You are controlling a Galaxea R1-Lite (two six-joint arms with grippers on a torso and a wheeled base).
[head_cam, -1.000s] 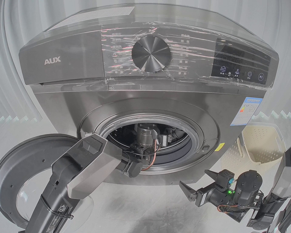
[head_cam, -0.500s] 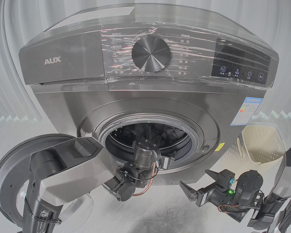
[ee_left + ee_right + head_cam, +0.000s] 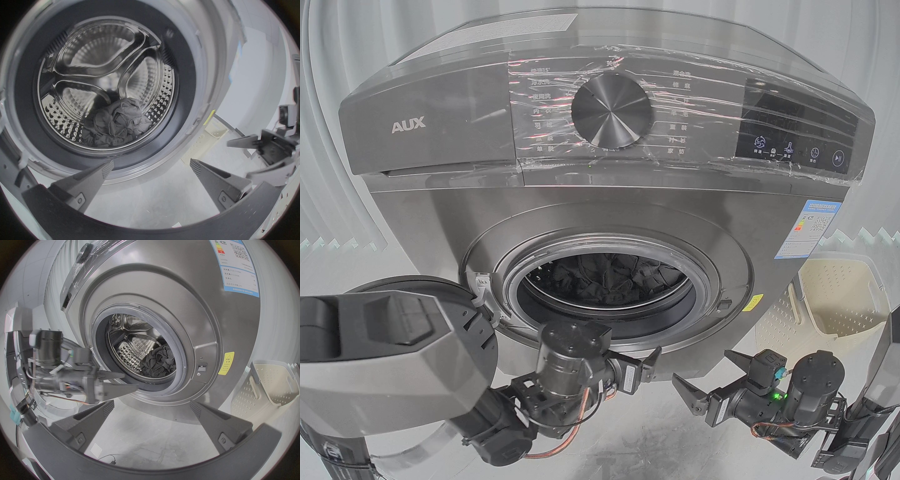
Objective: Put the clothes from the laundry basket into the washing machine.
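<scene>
washing machine (image 3: 456, 212): silver-grey body, black touch panel (image 3: 797, 134) | door seal (image 3: 25, 103): dark grey | drum (image 3: 78, 56): bright steel, rows of punched holes | clothes (image 3: 115, 122): plain dark grey, beyond the fingers (image 3: 84, 182) of the left gripper (image 3: 150, 162) | those fingers: dark grey, cross-hatched tips | laundry basket (image 3: 837, 300): cream, dotted with holes | label (image 3: 809, 228): blue and white | sticker (image 3: 228, 363): yellow

curtains: pale pleated curtains (image 3: 328, 144) hanging across the back, both sides
floor: light grey floor (image 3: 675, 437), smooth, slightly shiny, kinda scuffed
wall: pale wall (image 3: 29, 282) with panel seams
light: soft, pretty even
</scene>
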